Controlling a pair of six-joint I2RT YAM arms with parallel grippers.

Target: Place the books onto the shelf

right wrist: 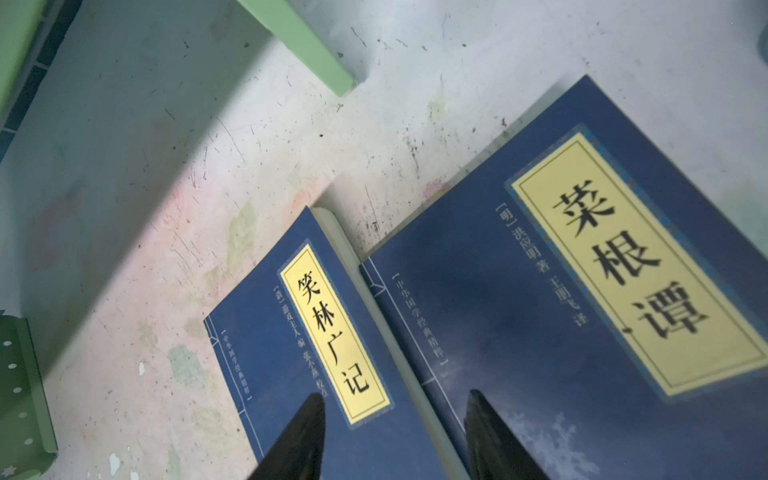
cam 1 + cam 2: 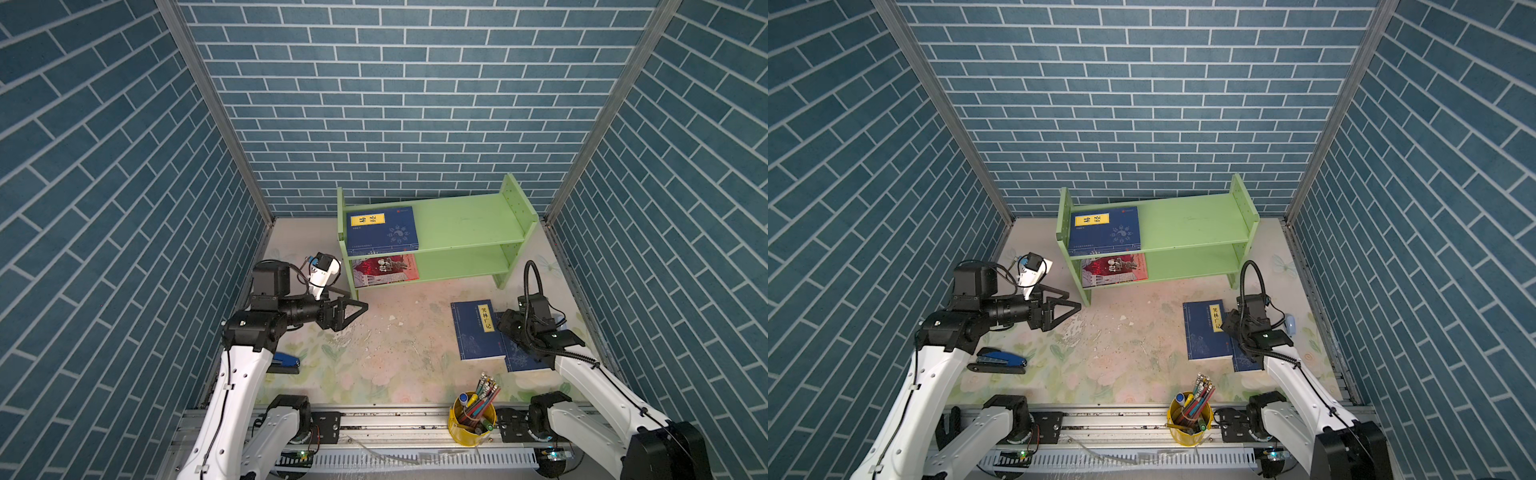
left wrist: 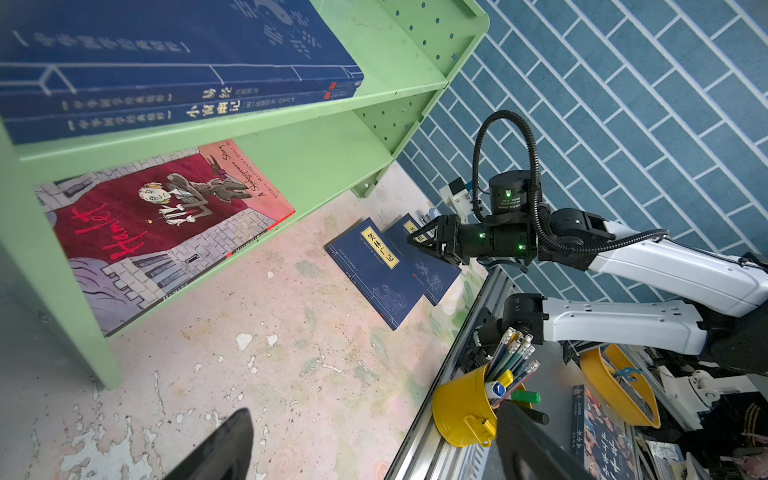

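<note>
Left gripper (image 2: 352, 311), jaws spread wide and empty, hovers at the table's 9 o'clock beside the shelf (image 2: 465, 224) (stacked navy books (image 2: 382, 228) on top, red-and-grey book (image 2: 386, 269) beneath), while right gripper (image 1: 392, 397), half-open and gripping nothing, straddles the overlapping loose navy books (image 2: 476, 332) at 3 o'clock.

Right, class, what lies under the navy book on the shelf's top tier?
Under the top navy book lies a second navy book; only its spine shows, in the left wrist view. Its cover is hidden beneath the upper book.
</note>
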